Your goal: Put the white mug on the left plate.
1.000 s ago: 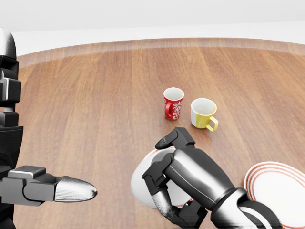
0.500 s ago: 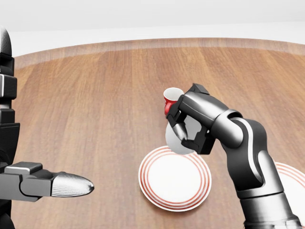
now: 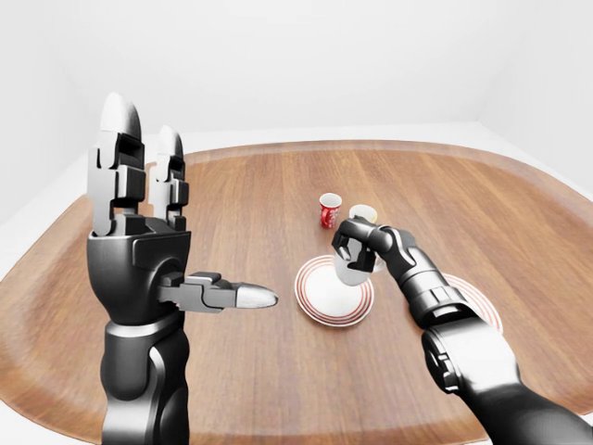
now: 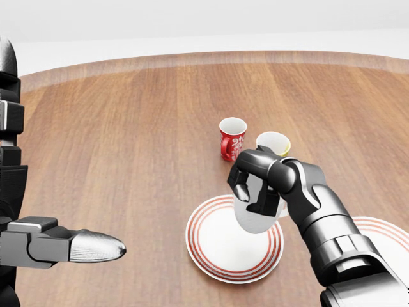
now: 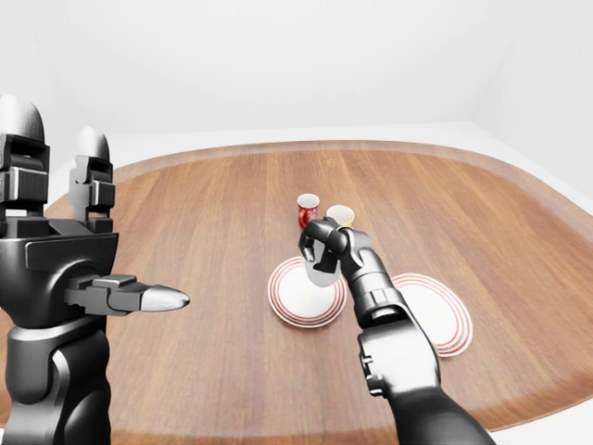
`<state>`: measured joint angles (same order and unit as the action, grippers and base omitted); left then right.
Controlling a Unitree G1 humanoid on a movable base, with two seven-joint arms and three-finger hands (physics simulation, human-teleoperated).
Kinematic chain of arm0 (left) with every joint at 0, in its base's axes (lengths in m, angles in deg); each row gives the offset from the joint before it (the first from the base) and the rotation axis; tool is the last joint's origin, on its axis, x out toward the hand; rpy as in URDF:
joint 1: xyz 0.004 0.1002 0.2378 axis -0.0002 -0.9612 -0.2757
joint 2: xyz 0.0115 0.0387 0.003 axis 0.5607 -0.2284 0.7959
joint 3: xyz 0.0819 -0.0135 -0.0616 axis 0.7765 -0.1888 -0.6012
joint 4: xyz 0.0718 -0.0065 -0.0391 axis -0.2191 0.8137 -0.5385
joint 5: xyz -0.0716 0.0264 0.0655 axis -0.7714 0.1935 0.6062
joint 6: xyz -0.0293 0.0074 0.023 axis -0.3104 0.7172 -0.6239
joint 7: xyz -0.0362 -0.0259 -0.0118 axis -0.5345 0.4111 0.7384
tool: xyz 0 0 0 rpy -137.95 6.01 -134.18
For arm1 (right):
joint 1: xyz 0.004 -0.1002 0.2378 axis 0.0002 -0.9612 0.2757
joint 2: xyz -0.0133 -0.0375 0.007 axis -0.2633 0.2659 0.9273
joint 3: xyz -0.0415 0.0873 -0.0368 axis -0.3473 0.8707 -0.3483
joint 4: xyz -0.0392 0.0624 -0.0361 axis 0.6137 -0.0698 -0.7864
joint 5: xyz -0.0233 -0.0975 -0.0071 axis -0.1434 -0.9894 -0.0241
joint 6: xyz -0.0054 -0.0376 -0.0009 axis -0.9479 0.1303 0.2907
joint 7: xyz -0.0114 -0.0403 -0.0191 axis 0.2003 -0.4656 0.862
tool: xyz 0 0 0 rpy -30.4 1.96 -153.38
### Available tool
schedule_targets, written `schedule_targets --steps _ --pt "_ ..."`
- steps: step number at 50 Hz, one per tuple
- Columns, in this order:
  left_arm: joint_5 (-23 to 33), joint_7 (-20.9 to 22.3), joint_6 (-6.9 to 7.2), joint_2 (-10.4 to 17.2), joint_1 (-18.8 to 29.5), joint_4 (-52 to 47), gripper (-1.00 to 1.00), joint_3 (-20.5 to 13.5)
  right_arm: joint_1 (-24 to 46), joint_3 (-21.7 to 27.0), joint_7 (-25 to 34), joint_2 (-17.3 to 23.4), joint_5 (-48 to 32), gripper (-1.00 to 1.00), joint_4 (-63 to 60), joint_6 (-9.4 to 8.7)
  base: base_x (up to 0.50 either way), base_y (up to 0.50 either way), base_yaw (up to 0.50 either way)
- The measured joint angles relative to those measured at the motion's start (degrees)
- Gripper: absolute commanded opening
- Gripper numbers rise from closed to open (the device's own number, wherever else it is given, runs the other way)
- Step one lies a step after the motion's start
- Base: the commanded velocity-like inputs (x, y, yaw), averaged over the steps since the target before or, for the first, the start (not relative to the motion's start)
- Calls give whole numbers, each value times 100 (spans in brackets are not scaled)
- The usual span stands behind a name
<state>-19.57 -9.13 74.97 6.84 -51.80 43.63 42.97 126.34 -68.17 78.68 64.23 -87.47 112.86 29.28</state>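
In the left-eye view, a round wooden counter is seen under a white wall. The left hand is raised at the left of the view with its fingers stretched straight up and the thumb pointed to the right; nothing is held in it. The right hand is closed round the white mug, which is held over the right part of the left plate. Whether the mug is touching the plate cannot be told here. A red patterned mug and a yellow mug are placed just above the plate in this view.

In the head view, the white mug is gripped from above by the dark fingers of the right hand, and it is tilted. Its lower part is seen over the upper right area of the left plate, which is white with red rings at the rim. The red patterned mug is standing upright, and the yellow mug is partly hidden behind the right hand. Only the thumb and a strip of the rest of the left hand are shown at the left edge. A part of the right plate is visible at the right edge.

In the right-eye view, the right plate is shown almost whole, lying just beside the left plate, with the right forearm passing over the gap between them.
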Motion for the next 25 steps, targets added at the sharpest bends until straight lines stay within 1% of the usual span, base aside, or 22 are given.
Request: schedule_targets --steps 11,25 --pt "26 17 0 -13 -34 15 100 30 207 -82 -245 -107 -88 -100 807 0 0 0 0" --pt "48 34 0 -27 -68 21 100 56 311 -149 -365 -269 -171 -100 1106 0 0 0 0"
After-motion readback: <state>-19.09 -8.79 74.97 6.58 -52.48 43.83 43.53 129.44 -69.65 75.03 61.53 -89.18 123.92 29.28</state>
